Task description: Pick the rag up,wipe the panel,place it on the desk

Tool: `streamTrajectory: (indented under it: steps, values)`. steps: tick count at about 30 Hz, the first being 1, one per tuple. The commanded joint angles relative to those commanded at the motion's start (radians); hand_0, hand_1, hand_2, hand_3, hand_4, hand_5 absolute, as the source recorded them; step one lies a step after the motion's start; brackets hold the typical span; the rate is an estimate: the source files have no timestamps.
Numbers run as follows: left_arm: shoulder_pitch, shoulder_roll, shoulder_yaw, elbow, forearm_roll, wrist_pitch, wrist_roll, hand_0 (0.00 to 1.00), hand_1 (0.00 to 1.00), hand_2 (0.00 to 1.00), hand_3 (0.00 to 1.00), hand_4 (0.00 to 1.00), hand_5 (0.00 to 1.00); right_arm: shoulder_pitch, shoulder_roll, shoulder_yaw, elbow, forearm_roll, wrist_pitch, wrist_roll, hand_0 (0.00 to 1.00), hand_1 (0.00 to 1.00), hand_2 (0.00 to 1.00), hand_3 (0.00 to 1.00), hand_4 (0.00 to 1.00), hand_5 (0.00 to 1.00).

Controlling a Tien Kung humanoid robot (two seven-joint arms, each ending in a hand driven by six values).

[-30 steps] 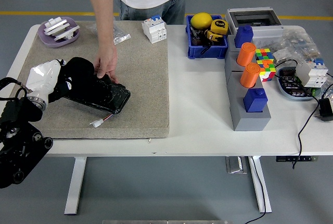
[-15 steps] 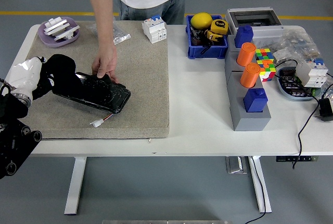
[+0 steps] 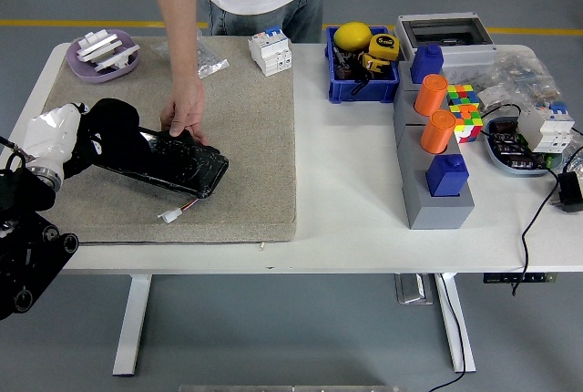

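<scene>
Partly rag-hidden left hand (image 3: 77, 137) fingers

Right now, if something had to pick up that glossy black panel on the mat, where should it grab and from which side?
Probably by the panel's right end, coming from the right. It lies flat and slanted on the mat; that end sticks out free, though thin wires trail beside it. The person's hand presses its far edge, and the left hand with the rag covers the other end.

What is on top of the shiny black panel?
A person's hand presses on the black panel, and the robot's left hand holds a black rag on its left end. The panel's surface beneath them is hidden.
</scene>
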Motion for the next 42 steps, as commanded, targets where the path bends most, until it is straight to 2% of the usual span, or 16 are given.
streamTrajectory:
  steps: [11,24,28,34,42]
  values:
    - [0.068,-0.037,0.075,-0.153,0.019,-0.001,0.029,0.276,0.465,0.581,0.485,0.002,0.002,-0.003,-0.001,0.001,-0.001,0.0,0.002,0.003,0.788,0.672,0.695,0.589,0.998,0.528]
    - [0.085,-0.056,0.187,-0.272,0.026,0.004,0.047,0.279,0.462,0.578,0.484,0.002,0.002,-0.004,-0.007,0.003,-0.001,0.0,0.003,0.003,0.788,0.671,0.695,0.59,0.998,0.529]
    - [0.085,-0.062,0.209,-0.289,0.027,0.002,0.057,0.281,0.462,0.578,0.485,0.002,0.002,-0.004,-0.005,0.003,-0.001,0.0,0.003,0.004,0.788,0.671,0.694,0.59,0.998,0.529]
    - [0.088,-0.062,0.205,-0.303,0.033,0.003,0.063,0.283,0.463,0.579,0.488,0.002,0.002,-0.005,-0.003,0.004,-0.001,-0.001,0.004,0.004,0.788,0.671,0.694,0.59,0.998,0.529]
    - [0.085,-0.06,0.168,-0.251,0.049,0.007,0.063,0.284,0.461,0.576,0.485,0.002,0.002,-0.004,-0.004,0.006,0.0,-0.003,0.002,0.003,0.788,0.671,0.694,0.59,0.998,0.529]
